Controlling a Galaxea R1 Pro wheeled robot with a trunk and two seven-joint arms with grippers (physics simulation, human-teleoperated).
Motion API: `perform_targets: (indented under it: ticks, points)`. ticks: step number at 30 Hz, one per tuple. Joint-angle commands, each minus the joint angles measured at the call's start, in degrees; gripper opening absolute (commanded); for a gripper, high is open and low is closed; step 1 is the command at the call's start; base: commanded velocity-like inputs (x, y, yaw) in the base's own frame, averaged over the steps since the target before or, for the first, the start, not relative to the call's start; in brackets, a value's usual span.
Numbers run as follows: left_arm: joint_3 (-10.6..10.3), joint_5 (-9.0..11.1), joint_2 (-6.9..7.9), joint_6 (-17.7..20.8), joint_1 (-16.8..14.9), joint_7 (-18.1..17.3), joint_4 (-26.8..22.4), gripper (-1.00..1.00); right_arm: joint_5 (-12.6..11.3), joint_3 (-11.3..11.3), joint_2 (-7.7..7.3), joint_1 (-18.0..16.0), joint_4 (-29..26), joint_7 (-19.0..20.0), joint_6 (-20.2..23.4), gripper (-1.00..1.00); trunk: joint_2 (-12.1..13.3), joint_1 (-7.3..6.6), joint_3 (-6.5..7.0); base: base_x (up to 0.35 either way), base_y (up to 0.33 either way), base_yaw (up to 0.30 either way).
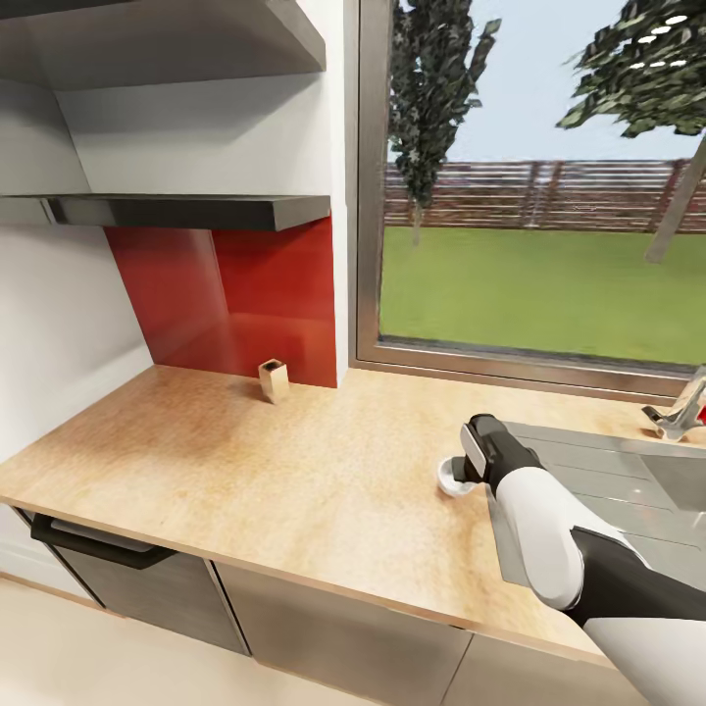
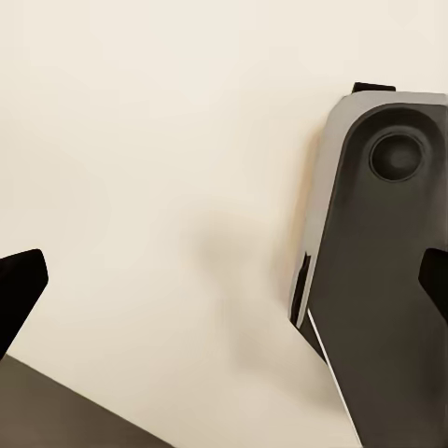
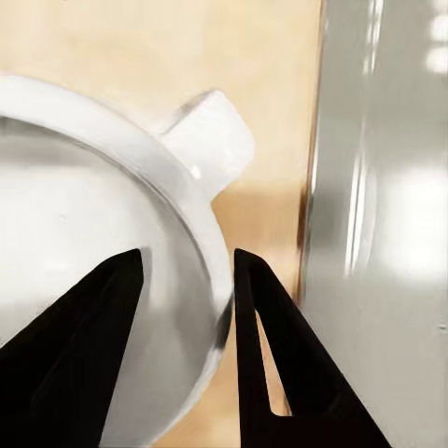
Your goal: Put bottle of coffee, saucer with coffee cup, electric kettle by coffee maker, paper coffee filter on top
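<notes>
Your right arm [image 1: 588,579] wears a smooth, glossy white shell over the forearm, rounded like a capsule, and it meets a matte black sleeve nearer the elbow, with white again past that. The wrist section is black with a pale grey panel on its side, leading to the right tool [image 1: 459,473]. In your right wrist view its two fingers [image 3: 271,373] are plain black wedges tapering to points. In your left wrist view you see black fingertips [image 2: 19,289] at the edges and a grey rounded body part [image 2: 383,280] with a circular recess.
</notes>
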Motion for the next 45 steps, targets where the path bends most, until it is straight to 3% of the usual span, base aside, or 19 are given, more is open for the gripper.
perform_targets:
  ticks: [1, 31, 38, 45]
  points:
    - [-0.5, 0.3, 0.02, 0.0, 0.0, 0.3, -0.1, 1.00, -1.1, -0.7, 0.09, 0.0, 0.0, 0.2, 0.0, -1.00, -0.1, 0.03, -0.13, 0.000, 0.000, 0.000]
    - [-0.5, 0.3, -0.06, -0.2, 0.1, 0.3, -0.1, 1.00, -1.3, -0.7, 0.65, 0.0, -1.1, 0.2, 0.0, -1.00, -0.1, 0.03, -0.13, 0.000, 0.000, 0.000]
    - [-0.3, 0.3, -0.15, -0.6, 0.4, 0.3, -0.1, 1.00, -1.3, -0.5, 0.84, 0.0, -9.2, 0.3, 0.1, -1.00, -0.1, 0.03, -0.13, 0.000, 0.000, 0.000]
    - [-0.4, 0.3, -0.14, -0.6, 0.4, 0.3, -0.3, 1.00, -1.3, -0.4, 0.95, 0.0, -10.7, 0.3, 0.1, -1.00, -0.1, 0.03, -0.13, 0.000, 0.000, 0.000]
